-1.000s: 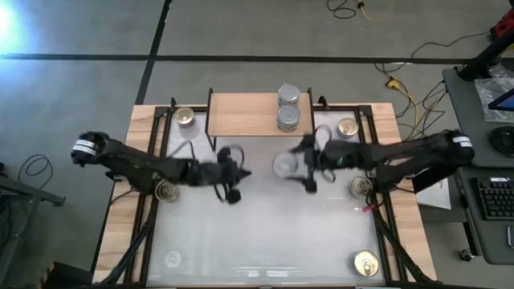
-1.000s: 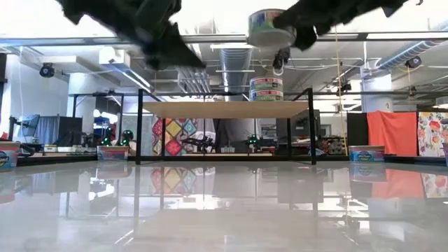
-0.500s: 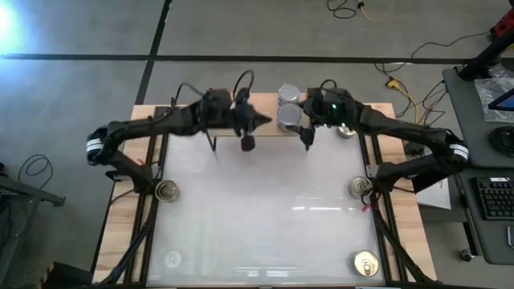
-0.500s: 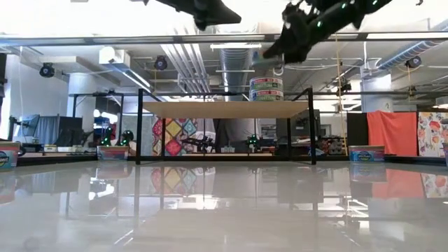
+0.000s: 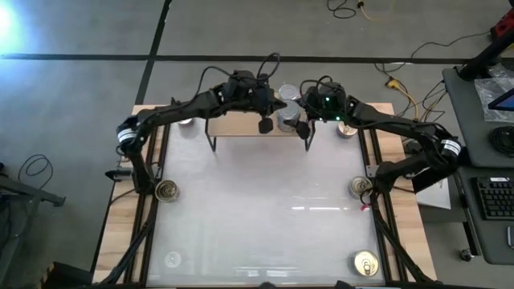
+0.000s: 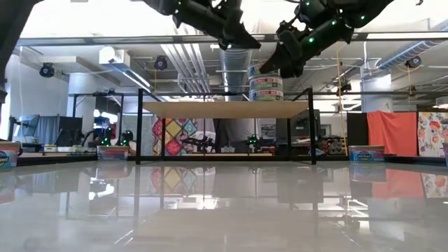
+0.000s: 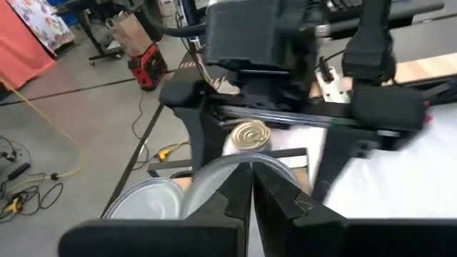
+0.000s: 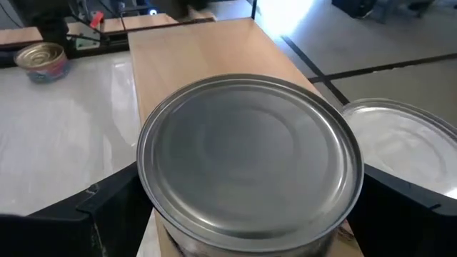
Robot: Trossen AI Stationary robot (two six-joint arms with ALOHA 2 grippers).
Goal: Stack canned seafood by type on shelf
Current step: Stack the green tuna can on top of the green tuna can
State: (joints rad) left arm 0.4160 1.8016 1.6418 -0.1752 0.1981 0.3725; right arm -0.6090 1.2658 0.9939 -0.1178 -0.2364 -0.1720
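The shelf stands at the table's far edge, its wooden board on black legs. A stack of silver-lidded cans rests at the board's right end, beside another silver lid. My right gripper is shut on a silver-lidded can right above that stack. My left gripper hovers shut just left of it, above the board, touching nothing that shows. My right gripper pinches the can's round side wall between its two fingers, one on each side. The fingers come from the table's right, slanting slightly down. The can is upright, lid up. Whether it rests on the stack below, I cannot tell.
Gold-lidded cans stand on the table: by the left rail, by the right rail, at the near right corner and right of the shelf. The white table middle has free room.
Both grippers have gone from over the table's middle toward the far edge and to the shelf. My right gripper has carried the silver-lidded can, still upright, to above the stack at the board's right end. My left gripper, still shut, has swung in beside it.
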